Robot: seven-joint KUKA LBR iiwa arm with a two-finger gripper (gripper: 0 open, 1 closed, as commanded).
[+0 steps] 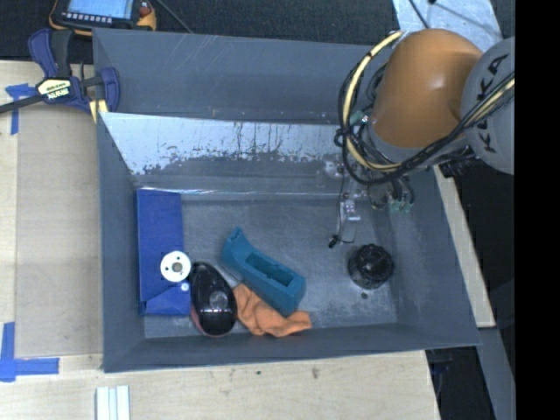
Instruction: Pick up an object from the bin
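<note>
- Tool [345,224] hangs over the grey bin [219,77] floor, right of frame centre; cannot tell whether it is apart or together.
- Nearest thing: black round knob [370,265], just lower right of the tool, lying alone.
- Lower left: teal block [262,274], orange cloth [273,319], black mouse [213,300], white disc [175,267] on stiff blue object [157,230].

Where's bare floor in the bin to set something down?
Free: bin floor between the teal block and the black knob, and the strip along the view's upper wall. Crowded: view's lower left, where stiff blue object, white disc, black mouse, orange rag and teal block bunch.
</note>
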